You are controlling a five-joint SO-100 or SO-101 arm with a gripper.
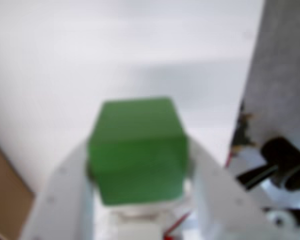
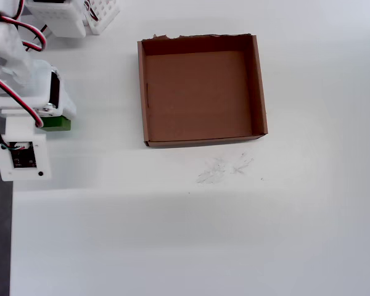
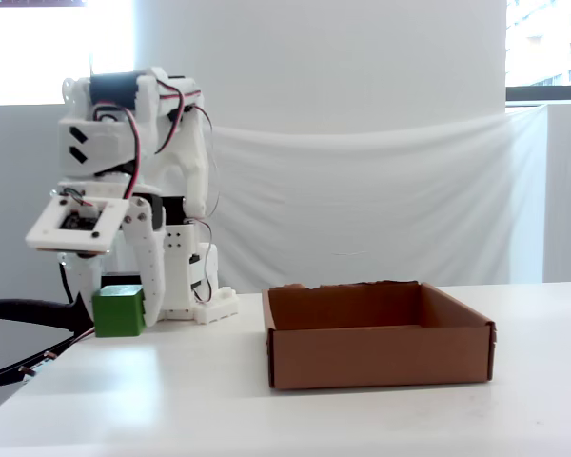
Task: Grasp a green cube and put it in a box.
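Plainly bright-green matte green cube (image 1: 137, 150), gripper-held (image 1: 140, 200)

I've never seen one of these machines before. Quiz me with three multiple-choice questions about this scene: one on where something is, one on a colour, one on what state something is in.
1. Where is the green cube?
A. inside the box
B. between the claw's fingers
C. loose on the table, right of the box

2. What colour is the box?
A. brown
B. blue
C. white

3. What does the box hold?
A. two cubes
B. one cube
C. nothing

Answers: 1 B, the wrist view shows the claw with a white finger on each side of the cube. 2 A, it is plain brown cardboard. 3 C, the overhead view shows its floor bare.
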